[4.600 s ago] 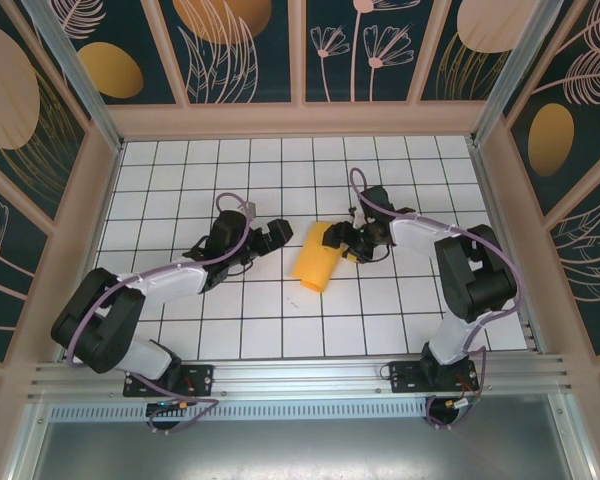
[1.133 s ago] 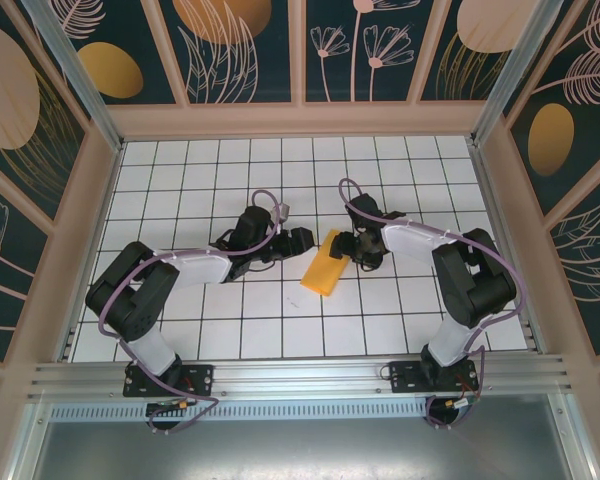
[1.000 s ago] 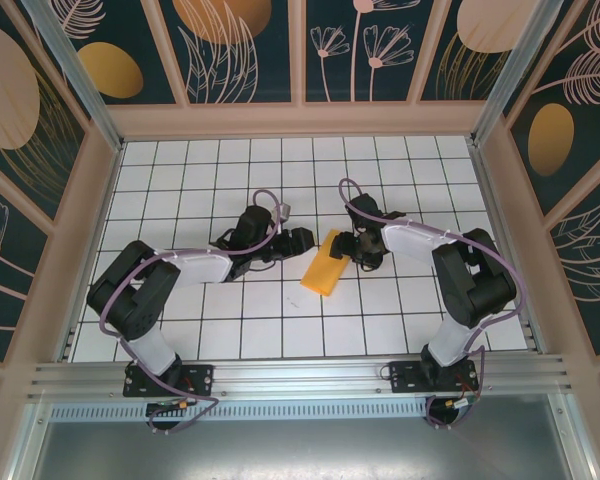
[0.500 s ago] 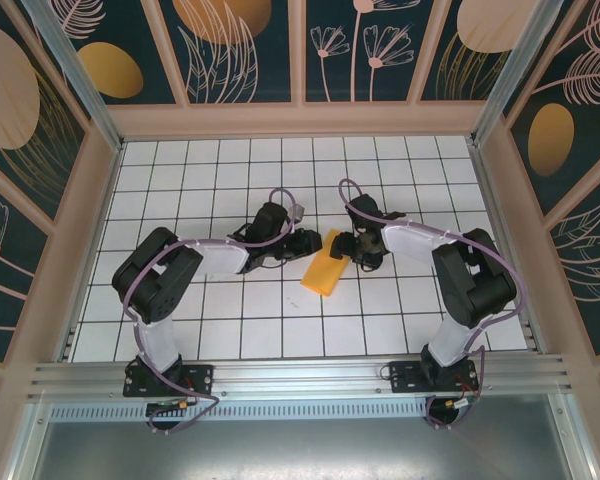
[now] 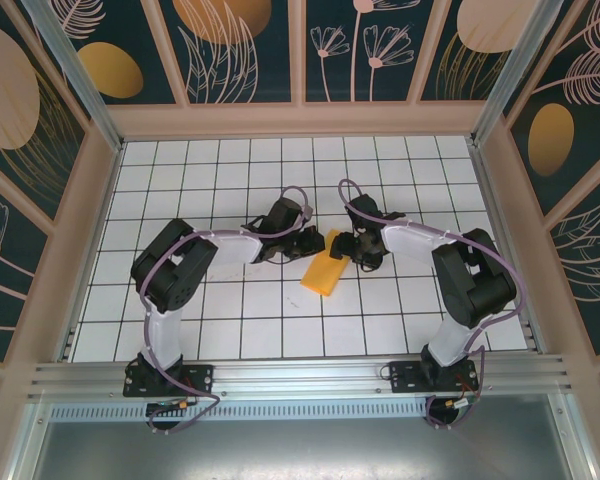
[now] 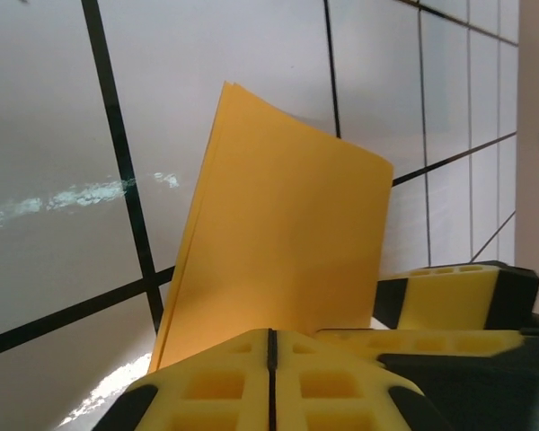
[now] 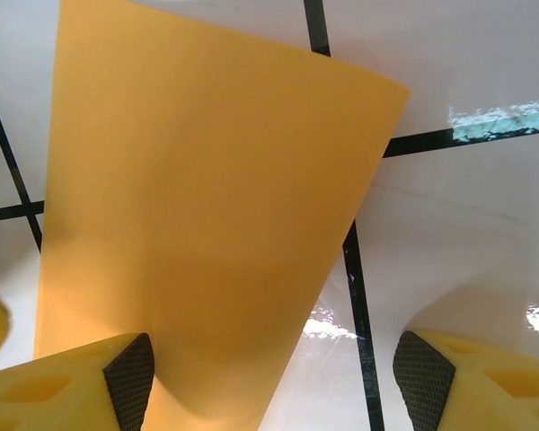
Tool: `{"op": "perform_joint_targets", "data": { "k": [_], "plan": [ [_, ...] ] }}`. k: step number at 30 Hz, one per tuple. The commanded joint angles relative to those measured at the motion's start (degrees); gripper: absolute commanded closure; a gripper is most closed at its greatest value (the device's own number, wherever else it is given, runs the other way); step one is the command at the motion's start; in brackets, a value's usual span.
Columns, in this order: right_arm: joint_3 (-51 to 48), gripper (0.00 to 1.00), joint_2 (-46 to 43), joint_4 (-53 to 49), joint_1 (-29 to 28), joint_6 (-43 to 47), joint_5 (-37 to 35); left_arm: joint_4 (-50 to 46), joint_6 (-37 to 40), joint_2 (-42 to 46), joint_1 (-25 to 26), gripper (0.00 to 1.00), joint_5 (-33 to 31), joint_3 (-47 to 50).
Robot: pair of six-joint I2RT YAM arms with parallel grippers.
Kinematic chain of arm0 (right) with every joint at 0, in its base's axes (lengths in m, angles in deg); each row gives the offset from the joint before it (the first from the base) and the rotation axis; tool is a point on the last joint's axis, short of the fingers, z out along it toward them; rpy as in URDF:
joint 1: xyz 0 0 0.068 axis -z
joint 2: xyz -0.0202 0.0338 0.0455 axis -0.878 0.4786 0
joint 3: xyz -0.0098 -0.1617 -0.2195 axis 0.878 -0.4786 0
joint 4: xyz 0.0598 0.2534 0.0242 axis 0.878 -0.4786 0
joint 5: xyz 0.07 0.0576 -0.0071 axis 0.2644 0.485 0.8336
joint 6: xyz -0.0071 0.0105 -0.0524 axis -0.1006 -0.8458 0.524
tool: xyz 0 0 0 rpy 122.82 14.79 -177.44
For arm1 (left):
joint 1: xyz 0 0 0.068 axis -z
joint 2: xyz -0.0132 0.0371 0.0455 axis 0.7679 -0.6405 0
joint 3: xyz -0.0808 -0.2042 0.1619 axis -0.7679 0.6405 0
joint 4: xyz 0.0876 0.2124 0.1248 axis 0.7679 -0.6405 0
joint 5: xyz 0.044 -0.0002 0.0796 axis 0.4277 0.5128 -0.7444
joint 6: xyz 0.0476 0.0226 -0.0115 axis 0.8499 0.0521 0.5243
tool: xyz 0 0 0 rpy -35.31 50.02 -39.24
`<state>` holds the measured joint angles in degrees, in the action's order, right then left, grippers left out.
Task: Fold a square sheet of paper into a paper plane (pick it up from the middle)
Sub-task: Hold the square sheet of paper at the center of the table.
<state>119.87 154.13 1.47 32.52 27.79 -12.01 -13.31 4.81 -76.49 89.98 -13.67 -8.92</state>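
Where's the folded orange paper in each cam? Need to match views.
Top external: folded orange paper lies slanted mid-table, between the left tool and right tool.
Left wrist: paper centre frame, rising above the shut left tool.
Right wrist: paper covers left and centre, top edge to bottom left.
Shared landmark: black grid lines on the white table.

The left arm [image 5: 225, 243] and right arm [image 5: 412, 237] are showing pale grey shells between black joints, lilac cables [image 5: 344, 192] trailing behind the wrists. The left gripper [image 6: 271, 346] and right gripper [image 7: 278, 377] are wearing yellow pocketed fingers [image 6: 225, 386]; black dimpled pads [image 7: 130, 368] are lining the right's.
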Motion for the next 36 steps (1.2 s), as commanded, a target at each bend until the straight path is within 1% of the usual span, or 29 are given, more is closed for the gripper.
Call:
{"op": "perform_joint_targets", "data": {
  "k": [1,10,20,23,29,31,32,36],
  "plan": [
    [-2.1,0.24,1.6,-1.3,-0.3,0.1,-1.1,-4.1,1.8,-1.9,0.5,0.92,-0.9,-2.4],
    [-1.9,0.24,1.7,-1.3,-0.4,0.0,-0.9,-6.8,3.1,-4.0,0.9,0.94,-1.5,-3.9],
    [-0.3,0.23,1.2,-1.5,-0.4,-0.2,-0.1,-11.5,6.1,-6.2,1.2,0.94,-4.7,-4.2],
    [0.9,0.22,-0.5,-2.1,-0.4,-0.6,0.0,-12.1,6.6,-6.0,1.3,0.94,-5.4,-3.7],
    [1.6,0.21,-8.3,-2.0,0.6,-2.1,0.1,-12.2,6.6,-5.6,1.4,0.95,-5.7,-2.9],
    [0.4,0.24,-10.9,-1.1,1.1,-3.1,0.7,-12.1,6.6,-5.5,1.4,0.95,-5.7,-3.0],
    [-0.5,0.28,-12.0,-0.1,1.4,-3.6,1.9,-12.1,6.6,-5.5,1.4,0.95,-5.6,-3.1],
    [-4.3,0.54,-13.6,6.3,1.8,-5.8,10.1,-11.6,6.6,-5.4,1.4,0.95,-5.4,-2.9]
  ]
}}
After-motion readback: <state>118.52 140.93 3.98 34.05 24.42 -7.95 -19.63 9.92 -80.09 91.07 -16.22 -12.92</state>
